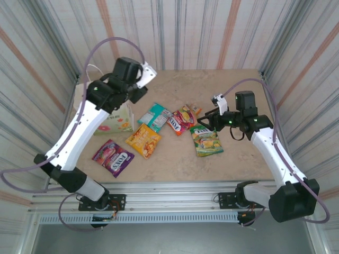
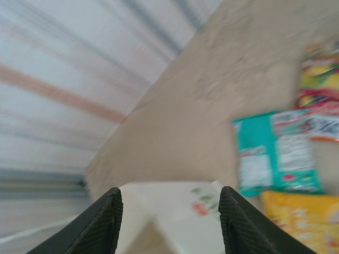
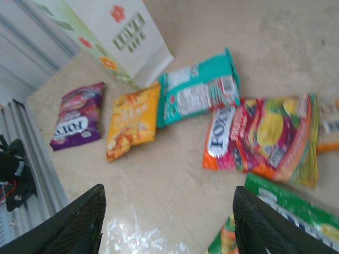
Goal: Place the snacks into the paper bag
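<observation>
The white paper bag (image 1: 114,123) lies at the left of the table, partly under my left arm. My left gripper (image 1: 136,95) hovers open over its upper edge, and the bag (image 2: 180,211) shows between the open fingers (image 2: 103,222). Six snacks lie spread across the middle: purple (image 1: 112,157), yellow-orange (image 1: 143,140), teal (image 1: 155,116), red (image 1: 180,120), green (image 1: 206,140) and orange (image 1: 194,109). My right gripper (image 1: 205,123) is open above the green and red packets, holding nothing. Its wrist view shows bare table between the fingers (image 3: 79,222), with the red packet (image 3: 265,137) and green packet (image 3: 296,211) to the right.
Striped walls (image 1: 212,32) enclose the table on three sides. A metal rail (image 1: 169,198) runs along the near edge. Bare tabletop (image 1: 175,164) lies in front of the packets and at the back right.
</observation>
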Robot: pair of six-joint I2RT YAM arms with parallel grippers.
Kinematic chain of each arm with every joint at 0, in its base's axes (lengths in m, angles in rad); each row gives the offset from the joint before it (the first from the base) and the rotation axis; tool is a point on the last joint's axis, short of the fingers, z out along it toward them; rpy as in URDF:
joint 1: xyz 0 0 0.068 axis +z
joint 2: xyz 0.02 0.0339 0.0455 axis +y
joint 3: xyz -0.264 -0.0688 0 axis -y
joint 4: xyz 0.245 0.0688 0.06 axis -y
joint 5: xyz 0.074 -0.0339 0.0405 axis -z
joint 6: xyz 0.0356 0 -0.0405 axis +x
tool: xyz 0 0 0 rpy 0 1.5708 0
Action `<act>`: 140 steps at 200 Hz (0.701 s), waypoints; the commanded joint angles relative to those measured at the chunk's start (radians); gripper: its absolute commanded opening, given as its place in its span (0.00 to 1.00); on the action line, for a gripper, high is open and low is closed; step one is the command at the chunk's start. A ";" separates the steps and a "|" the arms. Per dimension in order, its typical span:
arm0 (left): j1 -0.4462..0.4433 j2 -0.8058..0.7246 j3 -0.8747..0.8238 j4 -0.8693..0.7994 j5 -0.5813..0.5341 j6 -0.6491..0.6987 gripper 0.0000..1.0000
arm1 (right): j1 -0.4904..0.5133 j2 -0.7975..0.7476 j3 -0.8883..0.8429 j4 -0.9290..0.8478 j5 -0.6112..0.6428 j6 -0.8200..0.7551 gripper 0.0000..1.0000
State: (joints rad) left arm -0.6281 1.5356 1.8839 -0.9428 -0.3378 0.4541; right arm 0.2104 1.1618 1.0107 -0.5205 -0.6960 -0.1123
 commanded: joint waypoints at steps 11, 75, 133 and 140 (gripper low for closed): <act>-0.096 0.051 -0.017 0.087 0.149 -0.290 0.52 | -0.001 0.056 0.044 -0.182 0.182 0.159 0.65; -0.183 0.151 -0.227 0.273 0.428 -0.743 0.49 | -0.188 0.320 0.016 -0.300 0.153 0.419 0.61; -0.255 0.264 -0.366 0.512 0.596 -1.110 0.48 | -0.216 0.415 -0.023 -0.232 0.187 0.444 0.62; -0.264 0.280 -0.368 0.514 0.594 -1.137 0.48 | -0.211 0.420 -0.031 -0.226 0.193 0.447 0.62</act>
State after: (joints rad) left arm -0.8841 1.7798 1.5425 -0.5327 0.1730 -0.4633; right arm -0.0078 1.5532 1.0142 -0.7547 -0.5159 0.2893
